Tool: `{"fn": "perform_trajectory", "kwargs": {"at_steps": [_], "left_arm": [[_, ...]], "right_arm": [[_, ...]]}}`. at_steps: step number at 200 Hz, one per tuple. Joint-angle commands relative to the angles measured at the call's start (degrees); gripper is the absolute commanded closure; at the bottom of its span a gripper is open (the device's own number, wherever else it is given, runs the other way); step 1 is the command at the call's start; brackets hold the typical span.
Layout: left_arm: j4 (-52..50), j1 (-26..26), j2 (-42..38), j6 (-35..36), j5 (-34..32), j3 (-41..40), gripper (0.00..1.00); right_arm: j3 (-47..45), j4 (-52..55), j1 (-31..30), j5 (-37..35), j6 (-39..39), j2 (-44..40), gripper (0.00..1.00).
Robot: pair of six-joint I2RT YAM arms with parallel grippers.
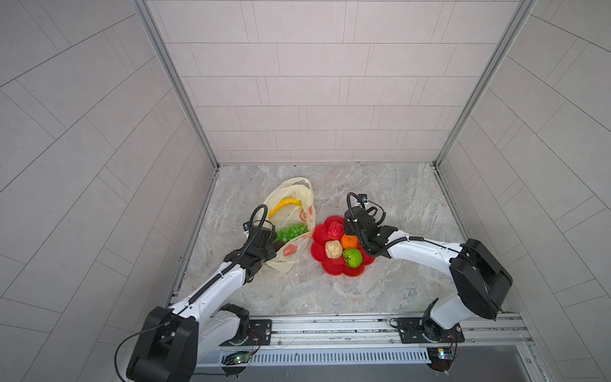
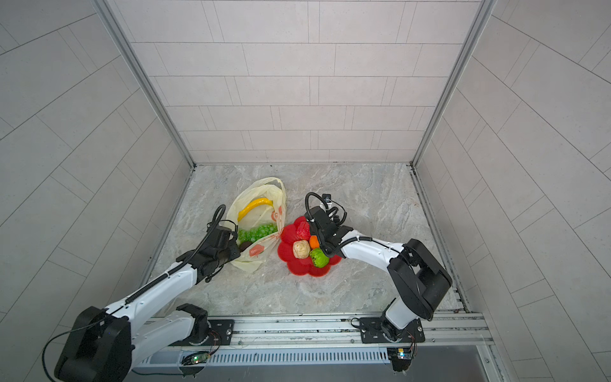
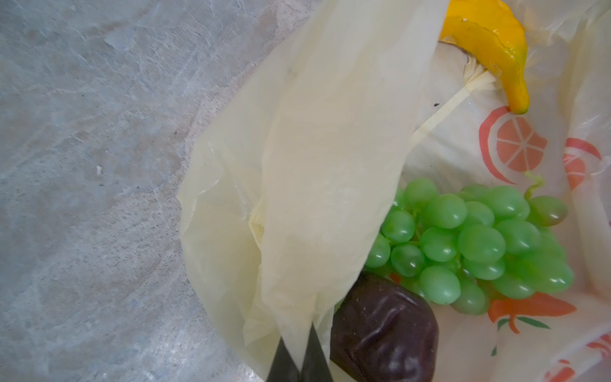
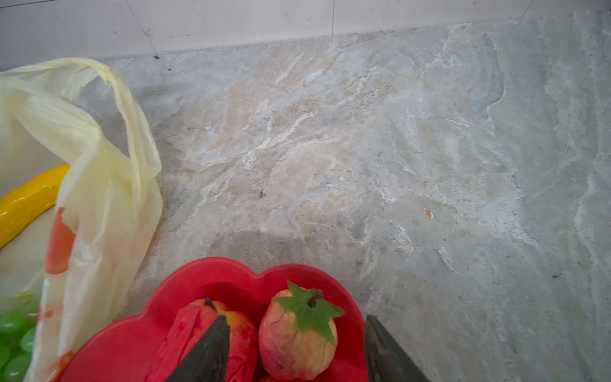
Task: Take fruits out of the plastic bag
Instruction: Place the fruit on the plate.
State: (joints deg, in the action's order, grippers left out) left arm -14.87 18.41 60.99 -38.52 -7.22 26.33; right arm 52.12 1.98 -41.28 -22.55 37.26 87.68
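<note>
Left gripper (image 3: 299,359) pinches the plastic bag (image 3: 324,158) by its edge, right gripper (image 4: 297,330) hangs jaws apart over the red dish (image 1: 334,269) already holding several fruits, while banana (image 1: 285,204), grapes (image 1: 291,231) and a dark purple-brown piece (image 3: 383,334) wait inside the bag.

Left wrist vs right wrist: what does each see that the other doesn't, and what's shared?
Left wrist only: the left gripper shut on a fold of the plastic bag, and a dark purple-brown fruit beside the grapes.
Right wrist only: the red dish holding a red fruit and a pale pink fruit with a green leaf, with the right gripper open above them.
Both: the bag, the banana, the grapes and the marble table.
</note>
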Motion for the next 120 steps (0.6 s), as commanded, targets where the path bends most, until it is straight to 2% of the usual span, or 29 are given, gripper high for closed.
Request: {"fn": "perform_trajectory", "kwargs": {"at_steps": [1, 30, 62, 83, 108, 120], "left_arm": [[-1.36, 0.12, -0.86, 0.15, 0.14, 0.48, 0.86], [-4.83, 0.08, -1.71, -1.91, -0.03, 1.36, 0.71], [-9.7, -1.07, -2.65, -3.49, -5.18, 4.71, 0.46], [-9.38, -4.15, -2.21, -5.09, -3.13, 5.61, 0.35], [-7.37, -6.09, -0.97, -4.8, -0.4, 5.49, 0.25], [-6.93, -6.11, -0.04, -4.36, 0.07, 5.31, 0.24]], "right_arm": [[3.53, 6.65, -3.89, 1.82, 0.18, -2.4, 0.37], [9.79, 11.03, -10.4, 4.4, -1.48, -0.5, 0.37], [17.83, 13.16, -15.66, 6.93, -1.05, 6.23, 0.37], [23.85, 15.41, -17.62, 8.8, -0.96, 11.58, 0.37], [30.43, 18.04, -19.42, 11.46, -1.47, 17.48, 0.37], [33.54, 19.66, -20.17, 12.56, -1.83, 20.33, 0.38]]}}
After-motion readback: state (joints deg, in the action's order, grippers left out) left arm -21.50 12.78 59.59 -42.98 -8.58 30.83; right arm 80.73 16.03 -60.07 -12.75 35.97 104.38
